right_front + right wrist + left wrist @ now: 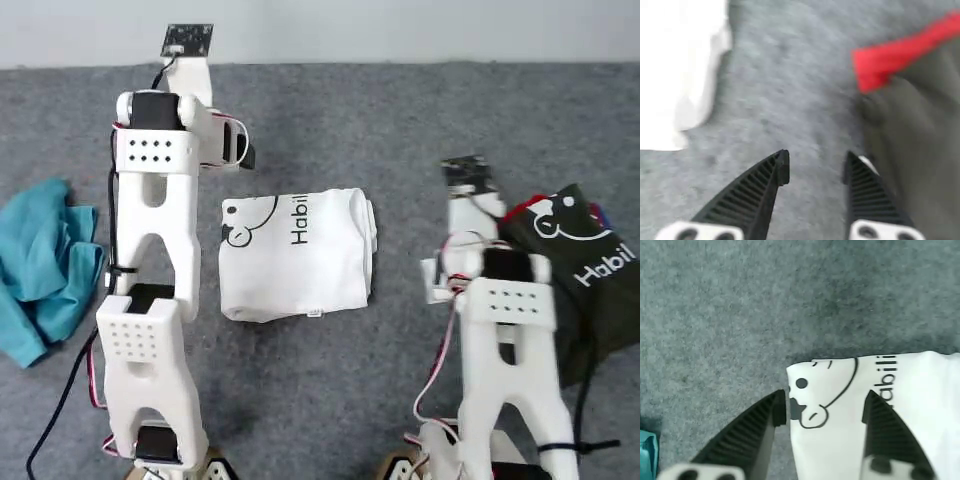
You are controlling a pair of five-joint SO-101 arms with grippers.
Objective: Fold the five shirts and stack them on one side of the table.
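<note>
A folded white shirt (295, 255) with a black bear print lies flat mid-table. My left gripper (827, 407) hangs open just above its printed corner, one finger (765, 425) off the cloth's edge and the other over the shirt (920, 390). In the high view the left gripper (238, 150) sits at the shirt's far left corner. My right gripper (816, 167) is open over bare grey table, between the white shirt (675, 70) and a black shirt (920, 140). The black shirt (580, 270) lies at the right on top of a red one (900, 50).
A crumpled teal shirt (40, 265) lies at the table's left edge. The red shirt (545, 200) and a bit of blue cloth (598, 212) peek from under the black shirt. The grey felt table (350, 120) reaches back to a pale wall.
</note>
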